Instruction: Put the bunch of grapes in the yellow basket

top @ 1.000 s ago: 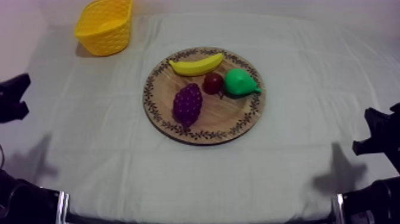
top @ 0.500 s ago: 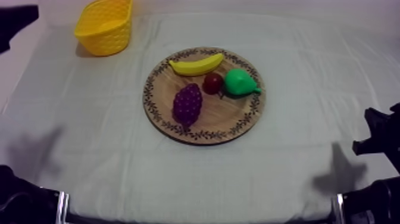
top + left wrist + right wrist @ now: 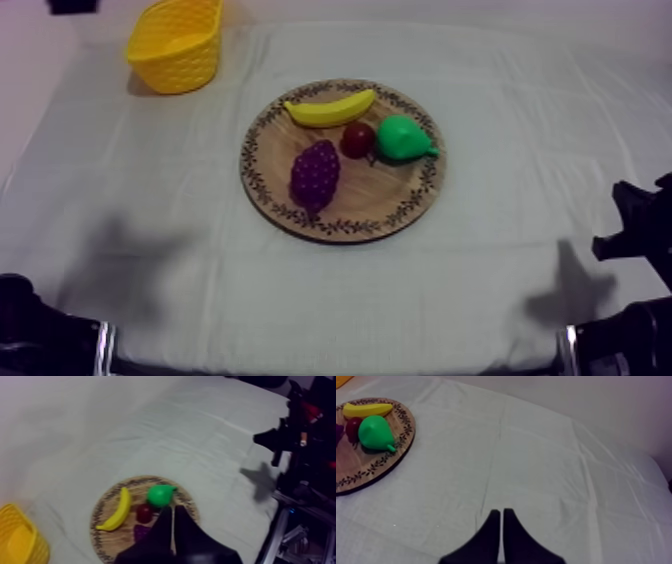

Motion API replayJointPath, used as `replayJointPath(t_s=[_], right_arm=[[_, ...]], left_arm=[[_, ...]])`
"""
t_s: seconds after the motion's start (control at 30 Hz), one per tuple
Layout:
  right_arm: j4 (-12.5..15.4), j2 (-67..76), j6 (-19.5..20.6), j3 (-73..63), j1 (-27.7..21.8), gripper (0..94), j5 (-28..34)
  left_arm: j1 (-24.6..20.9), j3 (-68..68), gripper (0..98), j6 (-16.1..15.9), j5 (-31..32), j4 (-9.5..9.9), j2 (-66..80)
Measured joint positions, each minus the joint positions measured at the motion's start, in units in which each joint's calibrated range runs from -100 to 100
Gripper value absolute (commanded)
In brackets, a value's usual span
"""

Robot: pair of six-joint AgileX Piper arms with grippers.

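A bench under a grey-white cloth (image 3: 520, 110) carries 1 round wooden board with a patterned rim (image 3: 375, 195) and 1 yellow lattice-walled basket (image 3: 177, 45), well apart at the far left corner. On the board lie 4 toy fruits: 1 yellow curved banana (image 3: 329, 108), 1 small red fruit (image 3: 358, 139), 1 green pear (image 3: 404, 138) and 1 dark purple bunch of grapes (image 3: 315, 173). The grapes form a knobbly oval cluster on the board's left half, near the red fruit. There are 2 black pincers. The left pincer (image 3: 173, 526), fingers pressed together on nothing, hangs high to the left of the board. The right pincer (image 3: 501, 521), likewise closed and empty, sits over bare cloth.
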State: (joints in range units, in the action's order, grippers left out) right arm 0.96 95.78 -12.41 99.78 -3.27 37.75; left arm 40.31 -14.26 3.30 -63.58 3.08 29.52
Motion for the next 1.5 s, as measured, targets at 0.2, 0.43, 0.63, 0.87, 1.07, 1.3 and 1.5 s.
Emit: replayJointPath(t_s=[0.2,0.43,0.63,0.87,1.07,1.3,1.5], right_arm=[[0.0,0.0,0.0,0.0,0.0,0.3,0.0],[0.0,0.0,0.0,0.0,0.0,0.3,0.0],[0.0,0.0,0.0,0.0,0.0,0.3,0.0],[0.0,0.0,0.0,0.0,0.0,0.3,0.0],[0.0,0.0,0.0,0.0,0.0,0.3,0.0],[0.0,0.0,0.0,0.0,0.0,0.3,0.0],[0.0,0.0,0.0,0.0,0.0,0.3,0.0]], left_arm=[[3.9,4.5,0.0,0.9,-0.1,-0.11,-10.1],[4.6,13.5,0.0,1.1,-2.3,-0.42,-22.5],[4.5,19.5,0.0,1.7,-2.9,-1.19,-32.6],[2.9,17.0,0.0,1.6,-0.6,-3.08,-40.5],[0.2,10.3,0.0,1.0,2.5,-4.67,-44.6],[-2.8,5.0,0.0,1.1,6.2,-5.15,-48.5],[-3.6,6.0,0.0,1.8,6.6,-5.48,-50.8]])
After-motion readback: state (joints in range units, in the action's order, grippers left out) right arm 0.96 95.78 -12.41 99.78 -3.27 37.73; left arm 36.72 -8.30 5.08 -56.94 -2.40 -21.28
